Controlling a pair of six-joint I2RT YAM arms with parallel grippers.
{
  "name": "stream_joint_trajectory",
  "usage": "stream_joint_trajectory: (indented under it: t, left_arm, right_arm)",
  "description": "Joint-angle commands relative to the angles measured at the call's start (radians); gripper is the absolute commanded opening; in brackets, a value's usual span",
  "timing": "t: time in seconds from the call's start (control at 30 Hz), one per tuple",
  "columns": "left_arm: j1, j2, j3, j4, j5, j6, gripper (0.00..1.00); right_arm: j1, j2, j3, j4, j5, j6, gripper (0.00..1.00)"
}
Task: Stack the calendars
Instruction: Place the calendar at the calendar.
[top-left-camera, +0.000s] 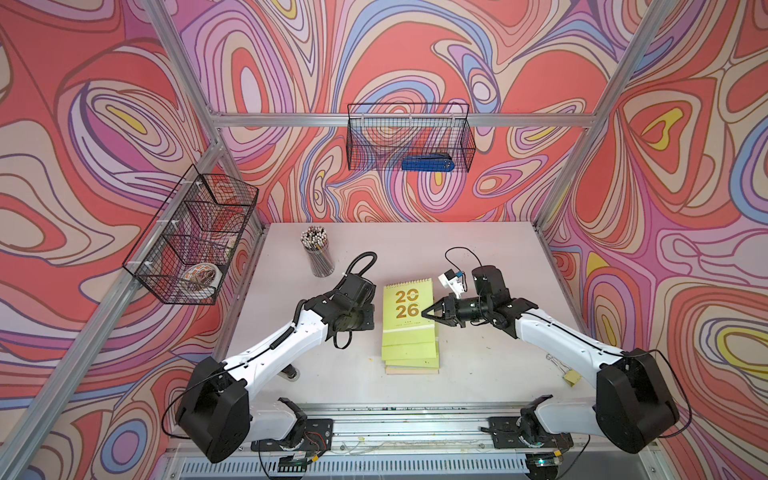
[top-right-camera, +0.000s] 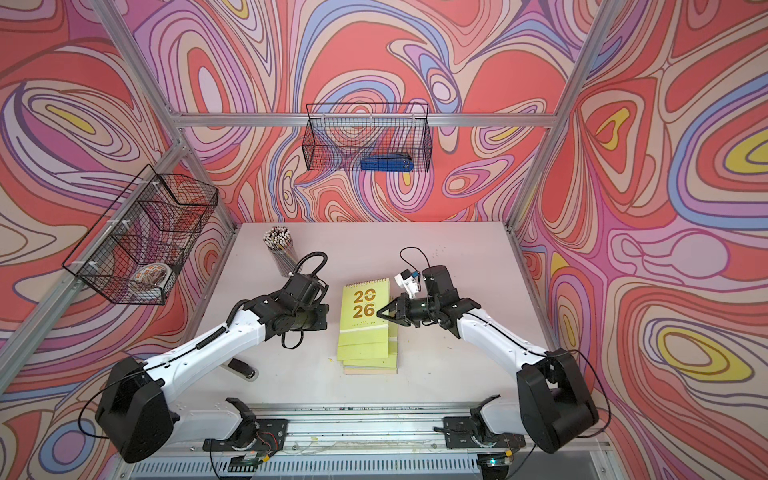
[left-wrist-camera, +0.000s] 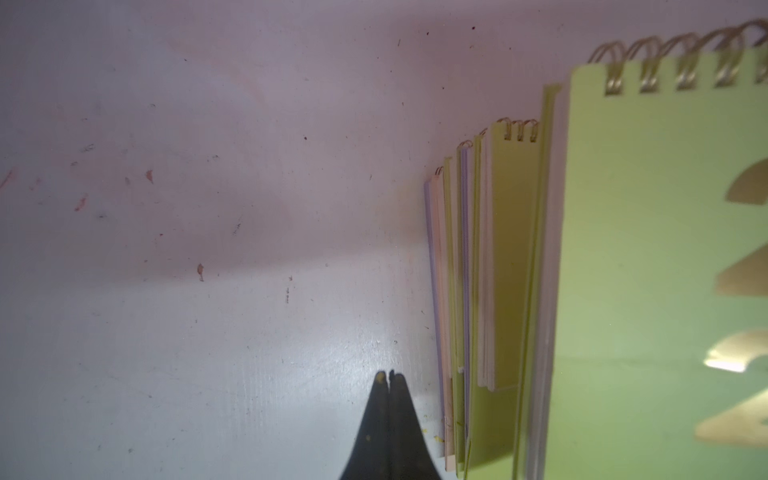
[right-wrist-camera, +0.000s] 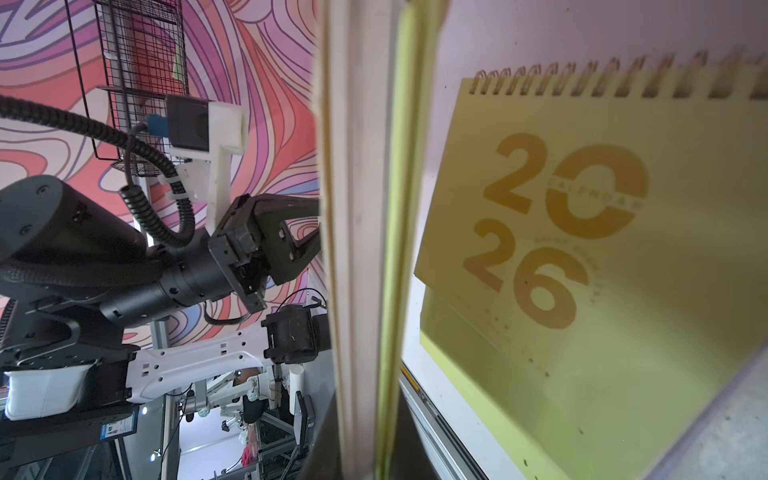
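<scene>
The calendars lie in a rough stack (top-left-camera: 409, 359) (top-right-camera: 368, 361) at the table's middle, with yellow-green, lavender and peach edges fanned out in the left wrist view (left-wrist-camera: 507, 257). The top yellow-green calendar (top-left-camera: 409, 316) (top-right-camera: 365, 316) with gold "2026" is raised above the rest. My right gripper (top-left-camera: 424, 313) (top-right-camera: 379, 312) is shut on its right edge. In the right wrist view that calendar runs edge-on (right-wrist-camera: 365, 249) between the dark fingers (right-wrist-camera: 415, 440), above another "2026" cover (right-wrist-camera: 623, 270). My left gripper (left-wrist-camera: 390, 374) is shut and empty, over the table just left of the stack.
A cup of pencils (top-left-camera: 318, 253) stands at the back left. A wire basket (top-left-camera: 409, 137) on the back wall holds a blue stapler (top-left-camera: 428, 163). Another basket (top-left-camera: 191, 237) hangs on the left wall. A binder clip (top-left-camera: 571, 376) lies by the right arm, and a dark object (top-left-camera: 291, 372) under the left arm.
</scene>
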Motion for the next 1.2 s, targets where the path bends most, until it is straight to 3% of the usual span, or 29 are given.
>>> stream_joint_trajectory:
  t: [0.0,0.57,1.17]
  left_arm:
    - [-0.007,0.028,-0.013,0.055,0.020,-0.039,0.00]
    - [-0.063,0.203,0.018,0.123,0.079,-0.070,0.00]
    - [-0.094,0.253,0.031,0.135,0.089,-0.084,0.00]
  right_arm:
    - [-0.030,-0.032,-0.032,0.032,-0.057,-0.034,0.00]
    - [-0.084,0.064,-0.094,0.166,-0.138,-0.021,0.00]
    - [-0.105,0.141,-0.131,0.247,-0.118,0.000,0.00]
